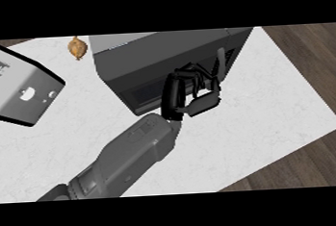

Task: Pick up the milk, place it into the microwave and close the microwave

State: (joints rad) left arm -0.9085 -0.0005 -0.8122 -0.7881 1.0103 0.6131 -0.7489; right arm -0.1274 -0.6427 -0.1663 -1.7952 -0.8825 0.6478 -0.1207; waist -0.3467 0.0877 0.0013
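Since the milk shows nowhere on the desk, I judge it is either inside the microwave or hidden behind my left hand; I cannot tell which. That hand sits against the microwave's front, at its right end, with the fingers curled in towards the palm and nothing visible between them. The grey forearm comes in from the lower left and crosses the middle of the desk. The right hand is out of view.

A thin dark strip stands just beside the fingers at the microwave's front right corner. It may be the door seen edge-on, but I cannot be sure, nor can I tell whether the door is open or closed.

My reading is that I am at the placing or closing stage. To do it well I would clear the hand from the opening before swinging anything, then push the door with flat fingers near its free edge, far from the hinge, so that it turns without the microwave sliding towards the desk's far edge. The grey appliance at the left edge and the small brown thing near the far edge are well apart from the hand's path.
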